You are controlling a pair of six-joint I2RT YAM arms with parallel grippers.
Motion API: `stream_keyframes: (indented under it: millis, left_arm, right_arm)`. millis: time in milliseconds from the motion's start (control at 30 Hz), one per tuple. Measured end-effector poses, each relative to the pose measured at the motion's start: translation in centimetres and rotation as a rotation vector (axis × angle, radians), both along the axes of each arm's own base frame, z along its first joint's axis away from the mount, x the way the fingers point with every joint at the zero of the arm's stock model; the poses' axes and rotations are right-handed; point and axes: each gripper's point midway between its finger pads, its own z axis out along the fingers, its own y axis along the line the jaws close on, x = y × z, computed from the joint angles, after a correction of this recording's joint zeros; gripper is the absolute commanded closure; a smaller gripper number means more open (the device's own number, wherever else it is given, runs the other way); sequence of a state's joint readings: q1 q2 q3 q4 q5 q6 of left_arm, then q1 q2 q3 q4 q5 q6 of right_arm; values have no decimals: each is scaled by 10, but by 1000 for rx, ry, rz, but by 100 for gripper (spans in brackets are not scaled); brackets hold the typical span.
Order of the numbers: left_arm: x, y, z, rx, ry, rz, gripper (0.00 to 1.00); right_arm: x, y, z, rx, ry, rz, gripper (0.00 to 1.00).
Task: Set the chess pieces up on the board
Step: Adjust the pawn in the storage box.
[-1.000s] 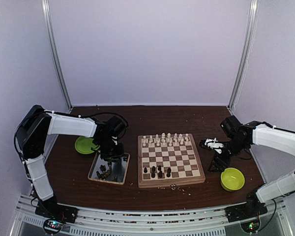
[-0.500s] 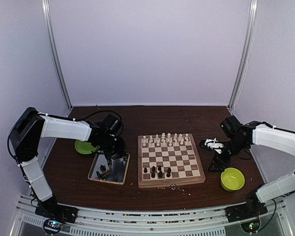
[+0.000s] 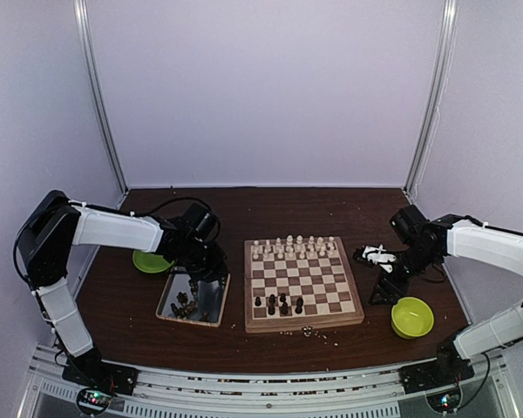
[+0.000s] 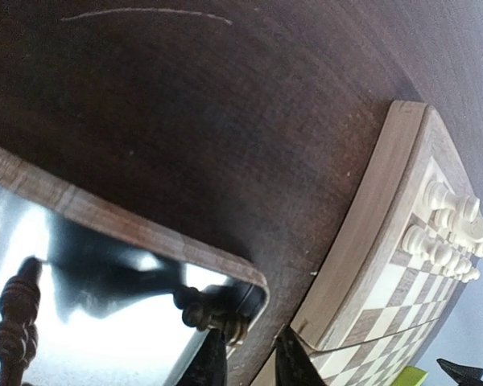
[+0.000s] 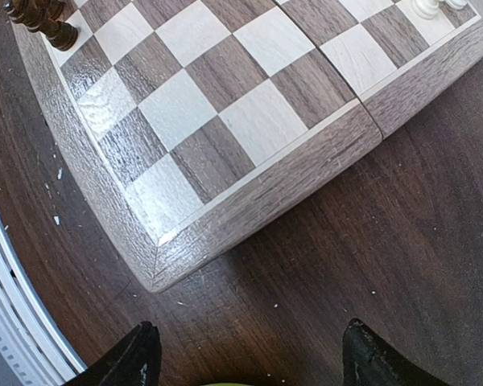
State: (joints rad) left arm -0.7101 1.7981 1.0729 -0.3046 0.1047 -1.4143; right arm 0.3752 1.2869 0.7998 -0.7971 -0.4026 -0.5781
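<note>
Since the loose dark pieces (image 3: 188, 303) lie in the metal tray (image 3: 216, 296) at the lower left of the overhead view, the left gripper (image 4: 251, 339) is the one placed to fetch them. It hangs over the tray's right-hand corner, beside the board (image 3: 318, 280). The right gripper (image 5: 253, 350) is well apart, off the board's right edge near a green bowl (image 3: 411, 317). Its fingers are spread wide with nothing between them. In the left wrist view the two fingertips stand only a little apart, and the gap shows just tray rim and table (image 4: 225, 121), so they appear to hold nothing. Just beyond the left-hand fingertip, toward the lower middle of that frame, a dark piece (image 4: 213, 310) lies on its side in the tray's corner. Its long axis runs roughly across the frame, much in line with the fingers' closing direction. A clean pinch would probably need the wrist turned and shifted slightly left. About six dark pieces already stand near the board's lower edge, opposite the pale pieces (image 3: 292, 246) along the top.
</note>
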Motion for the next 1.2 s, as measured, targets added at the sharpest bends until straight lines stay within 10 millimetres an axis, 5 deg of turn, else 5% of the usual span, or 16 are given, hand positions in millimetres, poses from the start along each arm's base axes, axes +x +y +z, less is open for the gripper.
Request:
stream_keyframes:
  millis: [333,867,1200]
  left_arm:
    - [-9,8,18,-13,-15,89,78]
    - [-14,11,-23,16,86,161,81]
    - [-2,6,-24,34,158,144,84]
  right_arm:
    - [-1,0,-2,-4,10,3,23]
    - [-2,1,-4,-7,16,7,22]
    - [-3,0,-4,-10,20,8,22]
